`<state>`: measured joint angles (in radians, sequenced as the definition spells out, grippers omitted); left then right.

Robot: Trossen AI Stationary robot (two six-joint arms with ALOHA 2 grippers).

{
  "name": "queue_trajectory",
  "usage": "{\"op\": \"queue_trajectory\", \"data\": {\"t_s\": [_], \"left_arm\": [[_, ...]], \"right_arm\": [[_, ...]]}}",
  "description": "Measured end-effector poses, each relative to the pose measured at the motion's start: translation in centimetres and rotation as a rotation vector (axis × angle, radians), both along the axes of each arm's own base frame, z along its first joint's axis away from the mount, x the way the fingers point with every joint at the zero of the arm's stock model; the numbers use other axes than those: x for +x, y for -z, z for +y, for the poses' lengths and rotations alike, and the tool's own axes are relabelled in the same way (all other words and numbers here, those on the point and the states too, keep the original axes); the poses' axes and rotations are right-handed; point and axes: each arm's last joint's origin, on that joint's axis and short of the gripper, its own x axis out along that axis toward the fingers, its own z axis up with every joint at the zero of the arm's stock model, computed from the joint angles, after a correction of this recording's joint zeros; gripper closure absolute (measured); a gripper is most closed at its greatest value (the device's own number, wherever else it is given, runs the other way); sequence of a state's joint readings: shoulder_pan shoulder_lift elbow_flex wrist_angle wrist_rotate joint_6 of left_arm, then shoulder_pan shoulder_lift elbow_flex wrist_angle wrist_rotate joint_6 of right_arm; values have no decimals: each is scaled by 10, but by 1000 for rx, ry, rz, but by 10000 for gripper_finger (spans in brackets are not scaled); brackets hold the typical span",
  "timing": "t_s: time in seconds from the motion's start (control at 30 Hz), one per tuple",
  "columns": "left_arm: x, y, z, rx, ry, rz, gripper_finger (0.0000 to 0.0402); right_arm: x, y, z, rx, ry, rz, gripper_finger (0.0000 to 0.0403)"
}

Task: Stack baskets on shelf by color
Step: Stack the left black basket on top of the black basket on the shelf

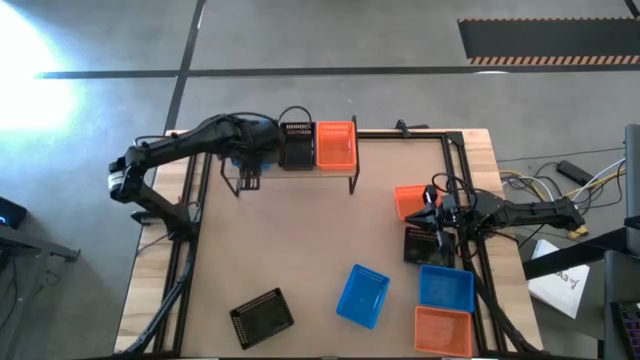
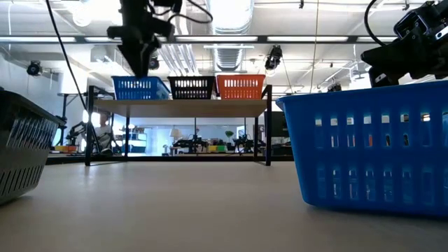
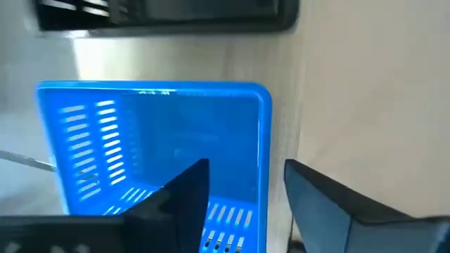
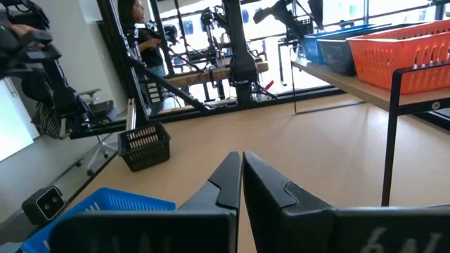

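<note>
Near edge of surface (image 1: 300, 250): black basket (image 1: 261, 316), two blue baskets (image 1: 362, 295), one orange.
Right claw (image 1: 432, 212): fingers pressed together, empty, over the right side by an orange basket (image 1: 408, 199).
Shelf (image 1: 300, 170): holds blue basket (image 2: 140, 87), black, orange side by side.
Left claw (image 3: 242, 193): parted, straddling the blue basket's wall.

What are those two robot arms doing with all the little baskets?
They are sorting baskets by color onto a small shelf. A blue basket, a black basket and an orange basket sit side by side on it. The left hand is open at the blue one's rim. The right hand is shut and empty, waiting by the table's right edge. More baskets wait on the table: two blue, two orange and two black.
</note>
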<state>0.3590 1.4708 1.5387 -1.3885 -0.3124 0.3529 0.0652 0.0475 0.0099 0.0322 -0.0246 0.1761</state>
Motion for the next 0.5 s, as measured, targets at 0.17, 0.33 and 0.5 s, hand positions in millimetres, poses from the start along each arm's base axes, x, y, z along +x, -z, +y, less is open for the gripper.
{"op": "queue_trajectory", "data": {"t_s": [0.17,0.33,0.5], "left_arm": [[0,-17,-7,-16,-159,-115,217],[10,-12,-28,-69,-209,-188,217],[34,11,-68,-108,-104,-291,217]], "right_arm": [[0,0,0,0,0,0,394],[0,0,0,0,0,0,394],[0,0,0,0,0,0,394]]}}
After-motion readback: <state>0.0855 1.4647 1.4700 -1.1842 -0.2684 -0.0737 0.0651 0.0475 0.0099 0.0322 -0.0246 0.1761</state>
